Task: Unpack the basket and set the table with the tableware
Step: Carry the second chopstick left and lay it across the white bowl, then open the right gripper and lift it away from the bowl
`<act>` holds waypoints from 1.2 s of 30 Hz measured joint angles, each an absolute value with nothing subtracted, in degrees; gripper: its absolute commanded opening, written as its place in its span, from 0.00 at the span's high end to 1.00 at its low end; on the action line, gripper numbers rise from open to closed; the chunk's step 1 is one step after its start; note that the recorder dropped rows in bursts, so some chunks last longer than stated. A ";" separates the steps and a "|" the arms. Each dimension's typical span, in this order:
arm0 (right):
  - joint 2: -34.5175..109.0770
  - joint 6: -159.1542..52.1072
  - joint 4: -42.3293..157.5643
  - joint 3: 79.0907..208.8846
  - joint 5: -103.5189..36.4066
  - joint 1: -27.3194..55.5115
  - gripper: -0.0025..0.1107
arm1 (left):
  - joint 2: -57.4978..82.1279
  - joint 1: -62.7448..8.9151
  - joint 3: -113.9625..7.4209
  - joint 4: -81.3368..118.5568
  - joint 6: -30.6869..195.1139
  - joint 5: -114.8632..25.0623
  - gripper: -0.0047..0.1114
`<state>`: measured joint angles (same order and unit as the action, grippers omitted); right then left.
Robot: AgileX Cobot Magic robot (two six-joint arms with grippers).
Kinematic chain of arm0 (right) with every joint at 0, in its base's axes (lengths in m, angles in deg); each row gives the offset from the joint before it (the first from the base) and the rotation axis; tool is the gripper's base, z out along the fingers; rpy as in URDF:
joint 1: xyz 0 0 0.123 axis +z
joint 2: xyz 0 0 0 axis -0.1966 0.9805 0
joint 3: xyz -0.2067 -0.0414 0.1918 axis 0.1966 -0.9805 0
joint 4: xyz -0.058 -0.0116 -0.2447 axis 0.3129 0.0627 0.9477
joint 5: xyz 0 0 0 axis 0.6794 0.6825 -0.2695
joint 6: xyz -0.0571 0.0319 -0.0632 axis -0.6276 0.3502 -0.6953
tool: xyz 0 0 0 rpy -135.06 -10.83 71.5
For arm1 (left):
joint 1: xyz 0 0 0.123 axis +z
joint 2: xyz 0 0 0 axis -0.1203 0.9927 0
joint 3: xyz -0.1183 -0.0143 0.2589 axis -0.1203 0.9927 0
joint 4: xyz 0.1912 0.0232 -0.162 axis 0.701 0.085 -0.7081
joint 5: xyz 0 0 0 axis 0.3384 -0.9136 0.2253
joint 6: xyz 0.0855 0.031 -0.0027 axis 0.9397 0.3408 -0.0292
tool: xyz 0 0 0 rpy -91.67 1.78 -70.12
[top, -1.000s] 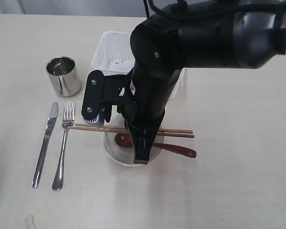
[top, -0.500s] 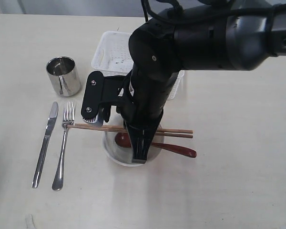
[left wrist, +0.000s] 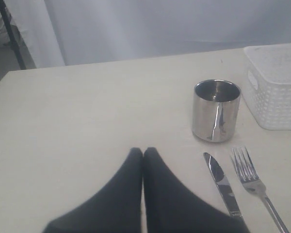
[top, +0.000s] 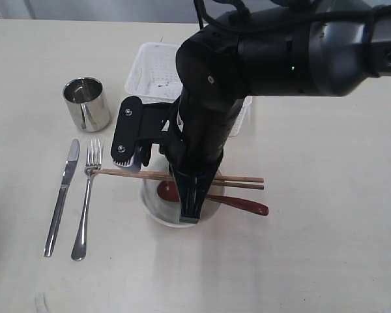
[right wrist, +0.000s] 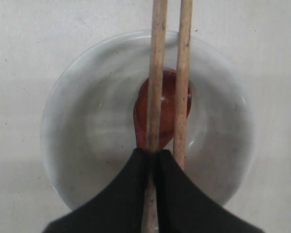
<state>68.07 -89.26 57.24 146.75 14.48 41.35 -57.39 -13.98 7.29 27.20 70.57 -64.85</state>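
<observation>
My right gripper (right wrist: 153, 154) is shut on one of the wooden chopsticks (right wrist: 156, 73); the second chopstick lies just beside its finger. Both chopsticks (top: 117, 173) span the off-white bowl (top: 154, 208) on the table (top: 313, 261), and the gripper (top: 189, 218) points down into that bowl (right wrist: 77, 121). A dark red spoon (right wrist: 170, 104) rests in the bowl, its handle (top: 244, 205) sticking out over the rim. My left gripper (left wrist: 143, 151) is shut on nothing, hovering near the steel cup (left wrist: 216, 110), knife (left wrist: 223, 184) and fork (left wrist: 254, 182).
The white perforated basket (top: 153, 75) stands behind the bowl, partly hidden by the right arm, and its corner (left wrist: 276, 85) shows beside the cup. The cup (top: 86, 103), knife (top: 60, 199) and fork (top: 86, 202) sit left of the bowl.
The right arm has shifted very slightly; the chopsticks stay across the bowl in the same grip.
</observation>
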 measured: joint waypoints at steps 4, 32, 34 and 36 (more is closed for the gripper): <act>68.07 -89.15 57.24 146.75 14.48 41.35 0.98 | -57.39 -13.98 7.29 27.20 70.57 -64.85 0.96; 68.07 -89.15 57.24 146.75 15.28 41.35 0.78 | -57.39 -13.98 7.29 27.20 70.57 -64.85 0.96; 68.07 -88.79 57.24 146.75 15.04 41.35 0.78 | -57.39 -13.98 7.29 27.20 70.57 -64.85 0.96; 67.83 -88.78 57.24 146.75 14.92 41.35 0.78 | -57.39 -13.98 7.29 27.20 70.57 -64.85 0.96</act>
